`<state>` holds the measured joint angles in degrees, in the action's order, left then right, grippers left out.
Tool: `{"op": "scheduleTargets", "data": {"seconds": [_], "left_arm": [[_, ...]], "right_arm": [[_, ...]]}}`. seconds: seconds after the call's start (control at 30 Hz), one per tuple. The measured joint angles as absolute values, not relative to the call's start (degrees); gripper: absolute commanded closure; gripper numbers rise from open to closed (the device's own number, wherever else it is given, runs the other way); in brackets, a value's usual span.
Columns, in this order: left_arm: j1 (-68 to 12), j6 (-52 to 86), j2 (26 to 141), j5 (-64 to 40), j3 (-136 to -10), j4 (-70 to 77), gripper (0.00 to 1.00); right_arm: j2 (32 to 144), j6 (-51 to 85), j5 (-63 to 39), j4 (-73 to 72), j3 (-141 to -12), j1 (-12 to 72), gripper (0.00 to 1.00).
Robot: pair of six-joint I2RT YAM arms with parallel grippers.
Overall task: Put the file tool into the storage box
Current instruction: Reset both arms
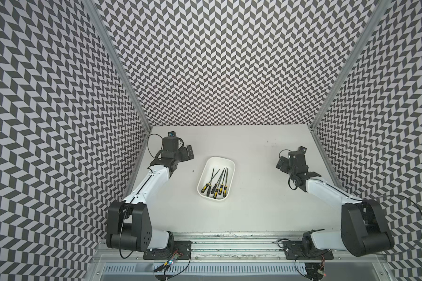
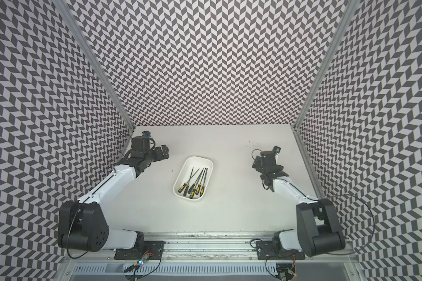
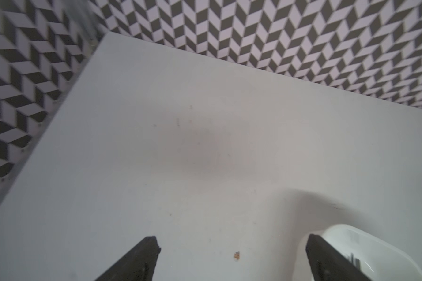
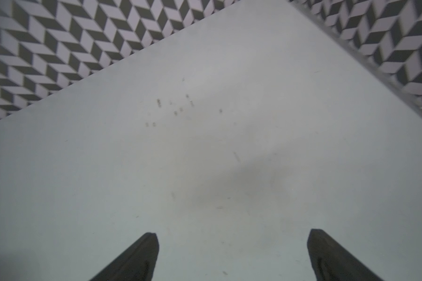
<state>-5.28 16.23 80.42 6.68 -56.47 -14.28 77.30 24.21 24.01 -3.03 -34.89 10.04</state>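
Note:
The storage box (image 1: 220, 159) (image 2: 200, 158), a white rounded tub, sits mid-table in both top views. Several file tools (image 1: 221, 186) (image 2: 183, 186) with black-and-yellow handles lie inside it, handles toward the front. My left gripper (image 1: 188, 153) (image 2: 163, 152) hovers left of the box's far end, open and empty. The left wrist view shows its two dark fingers wide apart (image 3: 232, 240) over bare table, with a corner of the box (image 3: 375, 243) beside one finger. My right gripper (image 1: 281, 166) (image 2: 257, 163) is far right of the box, open and empty (image 4: 233, 234).
Chevron-patterned walls (image 1: 205, 73) enclose the white table (image 1: 253, 194) on three sides, close behind both arms. A metal rail (image 1: 229, 243) with the arm bases runs along the front edge. Small dark marks (image 4: 176, 109) dot the table's far right part.

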Motion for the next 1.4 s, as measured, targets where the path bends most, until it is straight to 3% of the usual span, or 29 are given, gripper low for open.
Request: {"op": "scheduleTargets", "data": {"seconds": [0.3, 0.53, 0.7, 0.9, 1.07, 1.4], "left_arm": [[0.8, 14.0, 78.2, 14.8, -44.5, -0.5, 0.0], [1.5, 9.3, 77.2, 19.6, -35.1, 11.3, 0.0], [2.9, 5.5, 77.7, 16.8, -28.2, 27.6, 0.01], [3.8, 3.8, 84.9, 7.7, -24.0, 40.2, 0.0], [3.7, 3.7, 84.4, 1.3, -20.5, 50.5, 0.0], [-1.0, 0.7, 88.9, 0.4, -15.6, 64.7, 0.0]], "right_arm": [[84.6, 11.2, 33.3, -30.4, -29.6, 9.7, 0.0], [88.0, 3.9, 29.5, -52.0, -20.5, 9.0, 0.01], [87.9, 2.0, 19.6, -65.9, -12.1, 5.1, 0.01], [88.1, 1.6, 15.3, -69.2, -13.9, 4.4, 0.0], [88.3, 1.6, 14.5, -72.4, -13.6, 4.3, 0.0], [88.1, 1.7, 14.4, -73.0, -12.0, 4.3, 0.0]]}}
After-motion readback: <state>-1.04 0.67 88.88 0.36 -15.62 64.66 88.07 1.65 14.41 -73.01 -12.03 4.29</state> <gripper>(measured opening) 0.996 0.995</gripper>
